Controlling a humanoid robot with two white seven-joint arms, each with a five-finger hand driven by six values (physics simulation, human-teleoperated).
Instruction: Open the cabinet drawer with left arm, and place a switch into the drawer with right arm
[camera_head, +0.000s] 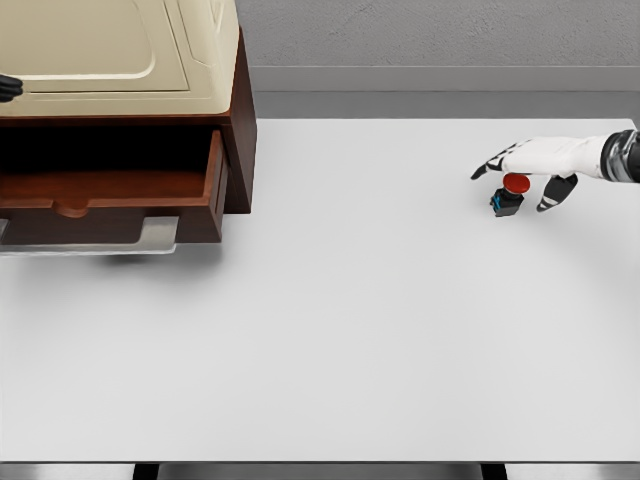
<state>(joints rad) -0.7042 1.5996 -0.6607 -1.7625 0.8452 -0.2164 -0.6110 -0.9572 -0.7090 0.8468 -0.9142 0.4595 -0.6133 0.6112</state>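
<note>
The switch (509, 196), a small black body with a red button on top, stands on the white table (350, 330) at the far right. My right hand (517, 186) reaches in from the right edge just above it. Its fingers are spread, with the fingertips (482, 172) left of the switch and the thumb on its right, not closed on it. At the top left sits the brown cabinet (238, 130) with a cream top. Its drawer (110, 190) is pulled out and looks empty inside. Only a black tip of my left hand (8, 88) shows at the left edge, against the cabinet top.
A silver handle bar (120, 240) runs along the drawer's front bottom. A grey wall lies behind the table's far edge. The table's front edge runs along the bottom of the view.
</note>
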